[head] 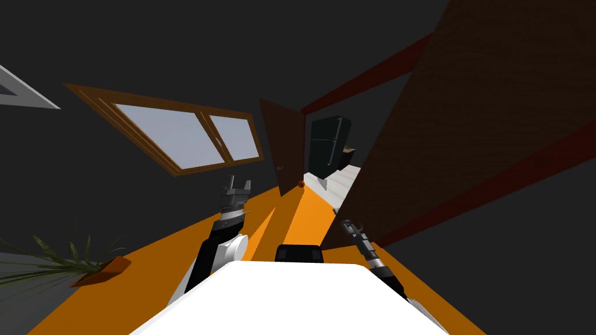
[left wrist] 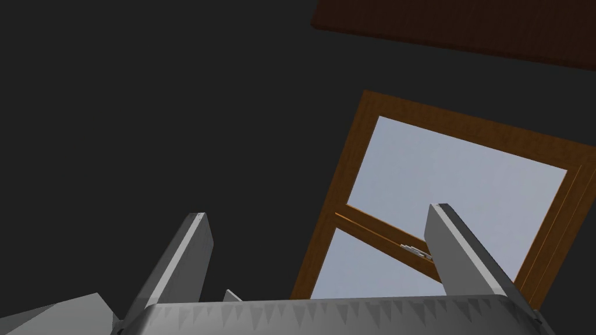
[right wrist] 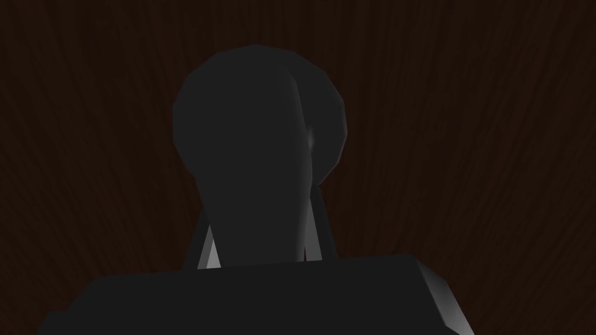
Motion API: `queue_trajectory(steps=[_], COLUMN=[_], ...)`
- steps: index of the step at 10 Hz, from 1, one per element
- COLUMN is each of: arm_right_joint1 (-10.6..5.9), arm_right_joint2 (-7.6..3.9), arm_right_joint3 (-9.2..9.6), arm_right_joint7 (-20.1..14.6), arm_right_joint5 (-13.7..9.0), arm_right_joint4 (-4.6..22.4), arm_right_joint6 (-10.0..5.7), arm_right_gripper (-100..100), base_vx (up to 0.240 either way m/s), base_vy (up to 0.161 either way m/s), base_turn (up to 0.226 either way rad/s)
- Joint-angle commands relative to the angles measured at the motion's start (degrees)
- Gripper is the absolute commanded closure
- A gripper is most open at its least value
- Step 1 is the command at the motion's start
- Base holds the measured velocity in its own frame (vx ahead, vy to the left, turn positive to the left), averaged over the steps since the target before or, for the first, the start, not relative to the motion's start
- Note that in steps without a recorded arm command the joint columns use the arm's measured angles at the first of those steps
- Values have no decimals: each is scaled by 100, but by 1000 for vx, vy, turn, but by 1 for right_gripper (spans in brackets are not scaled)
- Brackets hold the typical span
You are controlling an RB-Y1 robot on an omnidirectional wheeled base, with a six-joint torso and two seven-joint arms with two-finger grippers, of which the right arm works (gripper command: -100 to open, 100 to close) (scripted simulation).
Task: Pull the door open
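A large dark brown door stands close on my right, swung partly towards me. My right gripper reaches to its near edge. The right wrist view has a dark rounded door handle against the brown door face, and my right gripper is shut on it, a thin finger pressing each side. My left gripper is raised to the left of the door; its fingers stand wide apart, and the left gripper is open and holds nothing.
Orange floor runs ahead to a second brown door standing ajar, with a dark fridge beyond it. A wood-framed window is on the left wall. A potted plant sits low left.
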Motion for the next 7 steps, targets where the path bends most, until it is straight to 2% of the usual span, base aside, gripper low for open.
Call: queue_trajectory(steps=[1,3,4,6,7], arm_right_joint1=[122,276,276,373,293], arm_right_joint2=[-56,-122,-122,-163,-203], arm_right_joint3=[128,239,239,308,238], arm_right_joint7=[-74,-138,-138,-177,-185], arm_right_joint5=[98,188,188,244,197], arm_right_joint4=[29,-16,-16,-45,-81], arm_right_joint6=[-269,-482,-482,-614,-511], arm_right_gripper=[100,100,100,100,100], base_vx=[-40,-47,0,-3,0], base_vy=[-65,-11,0,2,0], base_turn=[-59,27,0,-8,0])
